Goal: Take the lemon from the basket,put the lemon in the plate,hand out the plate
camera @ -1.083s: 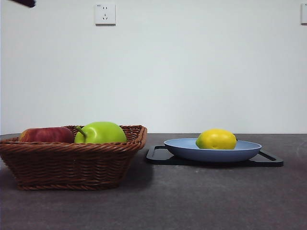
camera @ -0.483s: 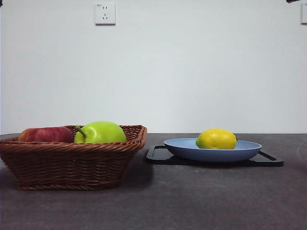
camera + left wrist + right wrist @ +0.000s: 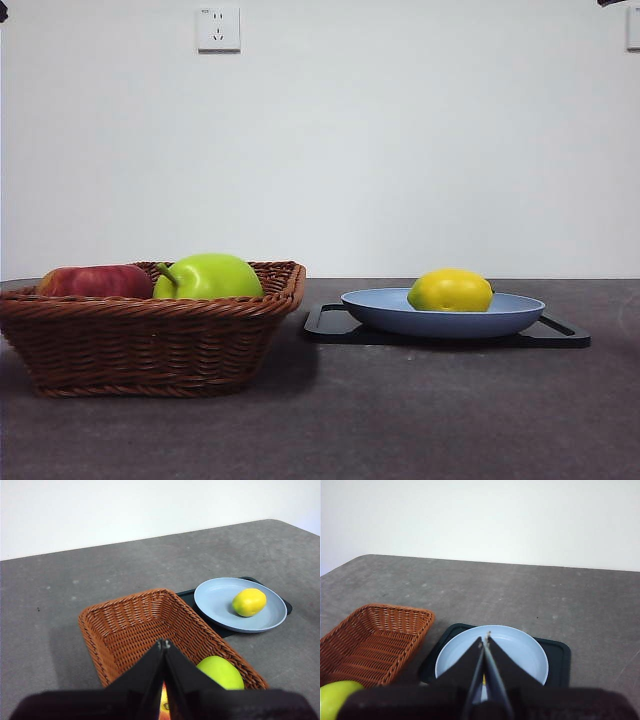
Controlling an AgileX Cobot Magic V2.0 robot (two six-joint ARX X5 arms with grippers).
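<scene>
Left tool raised, jaws closed, right tool raised, jaws closed

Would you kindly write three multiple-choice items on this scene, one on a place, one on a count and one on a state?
1. Where is the lemon?
A. In the basket
B. On the plate
C. On the bare table

2. How many fruits lie in the basket?
A. Two
B. Four
C. None

3. How do the jaws of the left gripper stand?
A. Wide open
B. Shut on the lemon
C. Shut, holding nothing

Answers:
1 B: the front view shows the lemon resting on the light-blue plate, which sits on the black tray.
2 A: a red apple and a green fruit show above the rim.
3 C: in the left wrist view the jaws meet at a point above the basket, with nothing between them.
</scene>
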